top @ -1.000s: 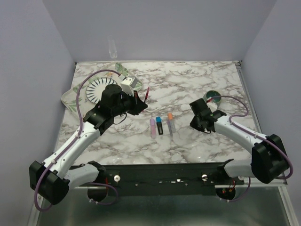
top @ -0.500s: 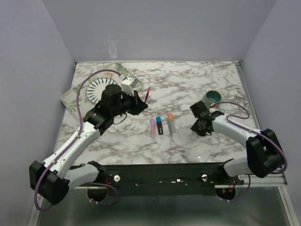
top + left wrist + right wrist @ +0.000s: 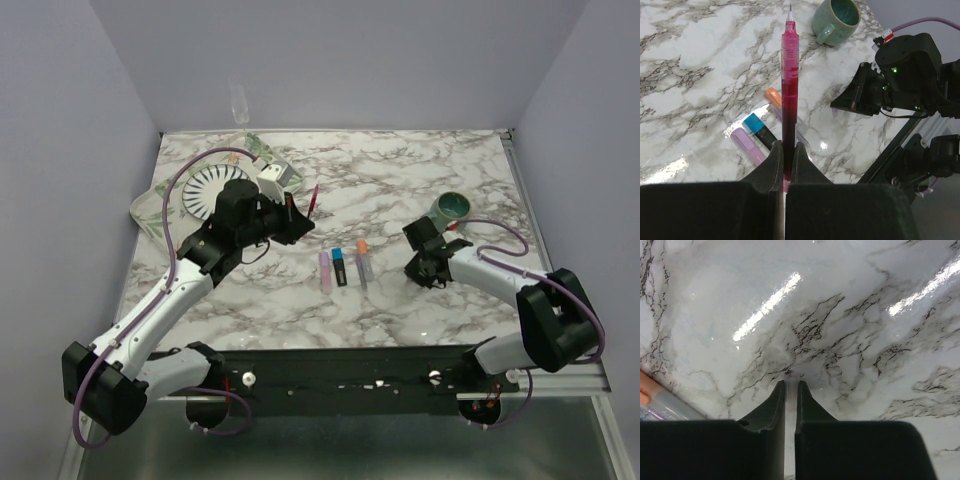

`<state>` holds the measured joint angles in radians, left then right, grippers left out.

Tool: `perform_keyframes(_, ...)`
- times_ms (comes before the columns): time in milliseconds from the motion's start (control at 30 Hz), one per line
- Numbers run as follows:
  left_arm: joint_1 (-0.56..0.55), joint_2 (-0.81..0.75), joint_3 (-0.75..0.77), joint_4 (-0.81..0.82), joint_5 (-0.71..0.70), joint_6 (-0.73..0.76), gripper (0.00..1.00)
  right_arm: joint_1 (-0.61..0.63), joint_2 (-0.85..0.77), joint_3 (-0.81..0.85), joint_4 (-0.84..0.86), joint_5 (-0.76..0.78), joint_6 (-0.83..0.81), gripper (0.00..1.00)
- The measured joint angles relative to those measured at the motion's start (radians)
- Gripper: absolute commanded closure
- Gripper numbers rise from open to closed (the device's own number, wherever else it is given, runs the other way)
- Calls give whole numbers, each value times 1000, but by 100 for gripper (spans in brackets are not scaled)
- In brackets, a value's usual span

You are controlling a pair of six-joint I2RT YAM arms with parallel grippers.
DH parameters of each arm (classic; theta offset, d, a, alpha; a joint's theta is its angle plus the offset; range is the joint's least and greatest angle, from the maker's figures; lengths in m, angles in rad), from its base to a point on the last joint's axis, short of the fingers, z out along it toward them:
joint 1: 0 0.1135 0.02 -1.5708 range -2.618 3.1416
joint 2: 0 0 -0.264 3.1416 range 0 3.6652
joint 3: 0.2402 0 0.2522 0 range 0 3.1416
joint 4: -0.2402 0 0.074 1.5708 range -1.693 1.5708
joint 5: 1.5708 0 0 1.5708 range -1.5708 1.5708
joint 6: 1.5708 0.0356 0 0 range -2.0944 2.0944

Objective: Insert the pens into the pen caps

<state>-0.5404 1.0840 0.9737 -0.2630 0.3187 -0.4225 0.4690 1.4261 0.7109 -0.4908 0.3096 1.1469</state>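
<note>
My left gripper (image 3: 788, 150) is shut on a thin red pen (image 3: 789, 75) and holds it above the table, tip pointing away; from above the pen (image 3: 314, 198) sticks out past the gripper (image 3: 296, 218). Three short markers lie side by side mid-table: pink-purple (image 3: 325, 270), black with a blue end (image 3: 340, 266), grey with an orange end (image 3: 362, 258). To their right my right gripper (image 3: 418, 268) points down at the marble. Its jaws (image 3: 791, 385) stand nearly together on a small clear pen cap (image 3: 792, 377), whose end touches the table.
A teal-green mug (image 3: 452, 207) stands just behind the right gripper. A striped plate (image 3: 206, 187) and a pale tray (image 3: 150, 210) fill the far left corner. A clear glass (image 3: 239, 104) stands at the back wall.
The right gripper has moved down and turned slightly. Its jaws opened a little and then narrowed again. The left arm and red pen are still.
</note>
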Motion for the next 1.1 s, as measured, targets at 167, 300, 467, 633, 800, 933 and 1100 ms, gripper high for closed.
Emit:
perform_keyframes(167, 0, 0, 0, 0, 0, 0, 100, 0, 8, 3, 6, 0, 0, 99)
perform_keyframes(300, 0, 0, 0, 0, 5, 0, 100, 0, 5, 5, 14, 0, -24, 99)
perform_keyframes(467, -1, 0, -4, 26, 66, 0, 100, 0, -92, 5, 32, -15, -162, 99)
perform_keyframes(633, -35, 0, -18, 93, 203, -1, 100, 0, -360, 95, 164, -143, -367, 99)
perform_keyframes(800, -96, -9, -36, 150, 327, 0, 100, 0, -443, 204, 387, -350, -436, 99)
perform_keyframes(933, -116, -35, -54, 195, 401, -5, 100, 0, -473, 190, 571, -479, -420, 99)
perform_keyframes(1100, -116, -54, -72, 253, 455, -24, 100, 3, -473, 176, 760, -580, -369, 99)
